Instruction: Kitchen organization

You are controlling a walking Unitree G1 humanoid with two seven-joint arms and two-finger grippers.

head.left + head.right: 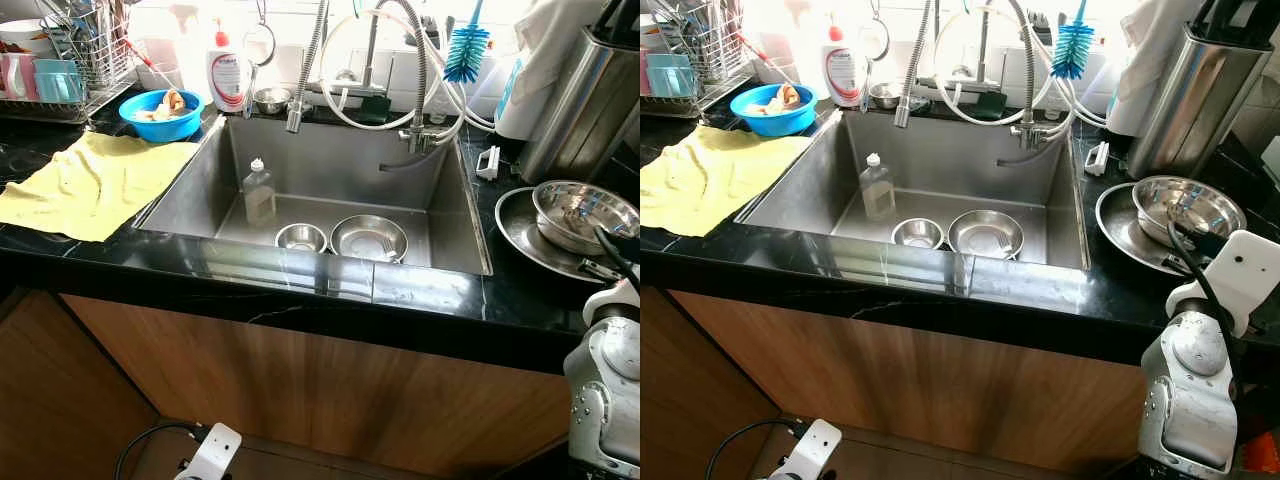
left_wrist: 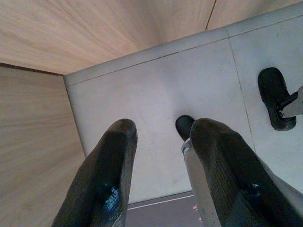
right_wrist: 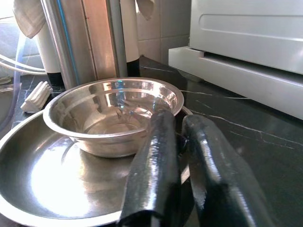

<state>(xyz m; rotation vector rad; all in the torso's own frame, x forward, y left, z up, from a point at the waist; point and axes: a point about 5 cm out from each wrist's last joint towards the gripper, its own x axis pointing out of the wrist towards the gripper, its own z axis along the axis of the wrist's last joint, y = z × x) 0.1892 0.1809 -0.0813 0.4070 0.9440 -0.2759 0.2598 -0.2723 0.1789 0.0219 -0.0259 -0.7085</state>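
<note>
**Black stone bench, steel sink, dishes waiting**

Black stone bench runs around a steel sink, and the right tool hovers low over its right end, fingers nearly together with a narrow gap and the steel plate's rim between them. Just ahead of the fingertips sits a steel bowl resting in a wide steel plate. Behind these stands a tall steel canister. Down in the sink lie a small bowl, a larger bowl and a clear bottle. Farther left are a yellow cloth, a blue bowl and a dish rack. The left tool hangs idle over the floor, fingers apart.

The step in hand looks like gripping the plate's rim to move it with the bowl, though the contact point is hard to judge. Next, the fingers would need to stay closed on the rim and move the plate with the bowl.
</note>
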